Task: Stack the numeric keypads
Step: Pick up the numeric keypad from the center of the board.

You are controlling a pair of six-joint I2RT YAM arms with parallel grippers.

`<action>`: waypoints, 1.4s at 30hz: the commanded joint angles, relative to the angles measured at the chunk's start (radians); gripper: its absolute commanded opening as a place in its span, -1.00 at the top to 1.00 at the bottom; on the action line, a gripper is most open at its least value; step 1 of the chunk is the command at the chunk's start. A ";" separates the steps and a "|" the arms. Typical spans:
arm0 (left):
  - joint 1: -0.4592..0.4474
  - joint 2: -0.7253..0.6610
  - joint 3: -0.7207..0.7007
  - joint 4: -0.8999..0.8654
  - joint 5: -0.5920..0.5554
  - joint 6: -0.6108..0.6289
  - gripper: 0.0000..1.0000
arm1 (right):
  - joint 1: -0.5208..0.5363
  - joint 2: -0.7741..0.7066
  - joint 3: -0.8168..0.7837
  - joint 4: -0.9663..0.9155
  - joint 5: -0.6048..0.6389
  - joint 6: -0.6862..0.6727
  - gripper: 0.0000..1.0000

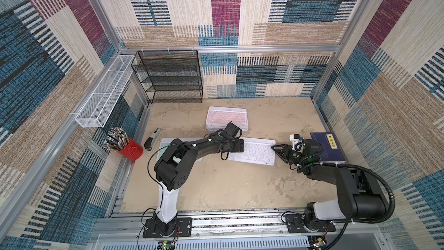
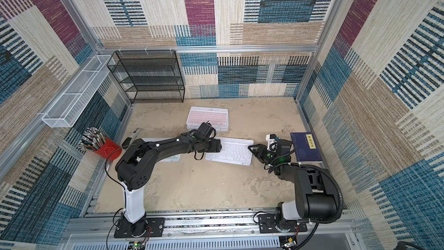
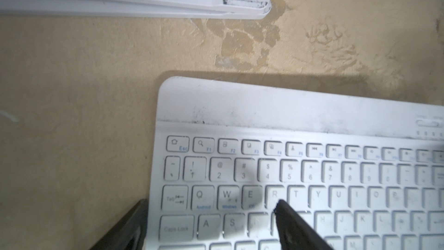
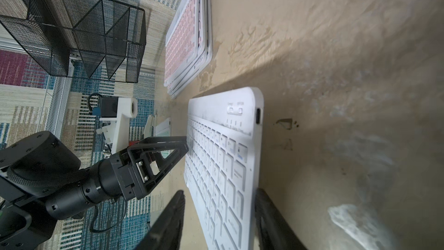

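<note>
A white-keyed keypad (image 1: 254, 152) lies askew mid-table, with a stack of keypads (image 1: 227, 117) topped by pink keys behind it. A mint green keypad (image 1: 163, 145) shows partly under my left arm. My left gripper (image 3: 210, 203) is open at the white keypad's (image 3: 288, 111) left end, with one finger over the keys and the other off the edge above the table. My right gripper (image 4: 219, 194) straddles the white keypad's (image 4: 216, 140) right end. One of its fingers rests against the keypad's edge and a gap separates the other from the keys. The stack (image 4: 185, 32) lies beyond.
A dark blue book (image 1: 328, 147) lies right of my right gripper. A stapler (image 1: 152, 139) and a red cup of pens (image 1: 129, 151) sit at the left. A black mesh shelf (image 1: 173, 75) and a white wire basket (image 1: 103, 92) stand at the back left.
</note>
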 commanded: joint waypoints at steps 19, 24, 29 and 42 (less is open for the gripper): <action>0.000 0.014 -0.044 -0.062 0.267 -0.037 -0.65 | 0.074 0.007 0.069 0.002 -0.136 -0.001 0.31; 0.014 -0.016 -0.038 -0.092 0.261 -0.019 -0.65 | 0.074 -0.009 0.112 -0.111 -0.104 -0.055 0.56; 0.033 -0.078 -0.058 -0.090 0.263 -0.024 -0.64 | 0.074 0.011 0.126 -0.092 -0.130 -0.025 1.00; 0.241 -0.345 -0.110 -0.128 0.303 -0.005 -0.71 | 0.074 -0.040 0.247 -0.067 -0.175 0.084 1.00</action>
